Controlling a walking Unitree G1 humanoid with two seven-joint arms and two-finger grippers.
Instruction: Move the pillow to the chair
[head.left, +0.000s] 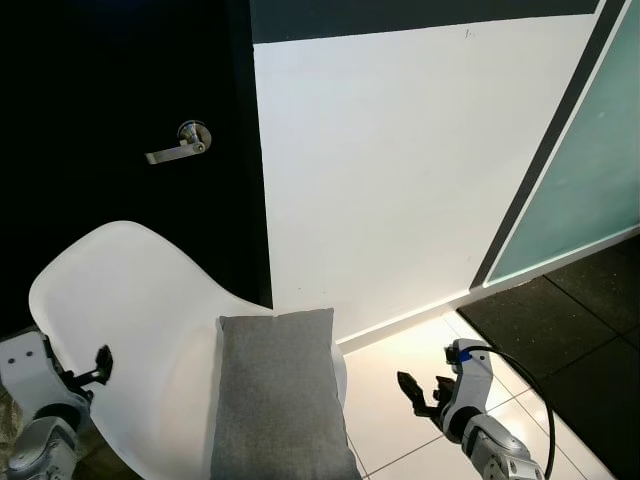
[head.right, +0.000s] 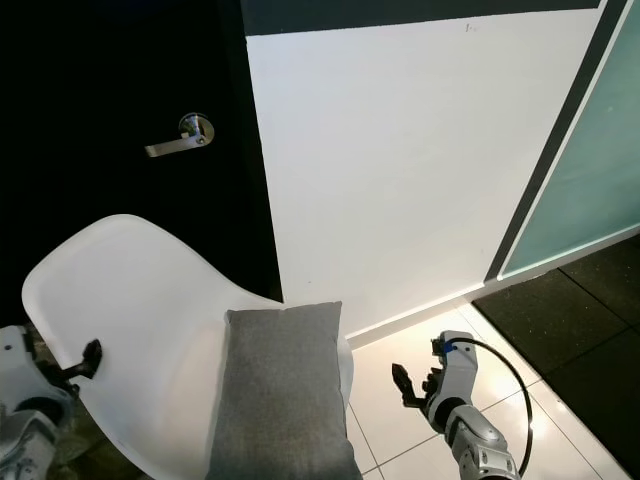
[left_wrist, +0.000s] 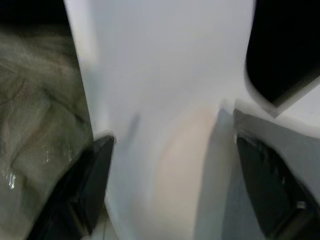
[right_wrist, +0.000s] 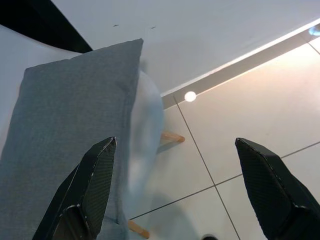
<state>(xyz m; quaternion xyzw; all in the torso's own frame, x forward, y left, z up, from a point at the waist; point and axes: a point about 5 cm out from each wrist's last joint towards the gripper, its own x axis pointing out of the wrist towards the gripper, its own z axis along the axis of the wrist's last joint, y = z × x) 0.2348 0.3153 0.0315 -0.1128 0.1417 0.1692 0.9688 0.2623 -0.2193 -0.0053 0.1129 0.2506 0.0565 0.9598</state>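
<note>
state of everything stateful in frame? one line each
pillow: lying flat on the chair seat, no gripper touching it
chair: upright, carrying the pillow
door: shut, handle level
left gripper: open, beside the chair's left edge, holding nothing
right gripper: open, over the floor tiles to the right of the chair, holding nothing

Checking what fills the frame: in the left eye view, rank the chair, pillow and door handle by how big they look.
1. white chair
2. grey pillow
3. door handle
</note>
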